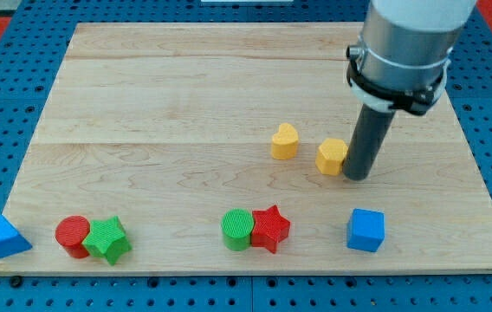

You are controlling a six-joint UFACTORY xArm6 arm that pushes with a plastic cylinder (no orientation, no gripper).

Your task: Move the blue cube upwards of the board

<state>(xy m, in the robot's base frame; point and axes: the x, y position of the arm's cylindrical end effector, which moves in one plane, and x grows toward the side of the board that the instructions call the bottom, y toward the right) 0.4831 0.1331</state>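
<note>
The blue cube (365, 230) sits near the board's bottom edge at the view's right. My tip (358, 177) rests on the board above the cube, a short gap away, and right beside the yellow hexagonal block (332, 156), on its right side. The rod rises from the tip to the grey arm body at the view's top right.
A yellow heart block (284, 140) lies left of the yellow hexagon. A green cylinder (237, 229) touches a red star (270, 228) at bottom centre. A red cylinder (73, 236) touches a green star (108, 240) at bottom left. A blue triangle (4, 237) sits at the board's bottom-left corner.
</note>
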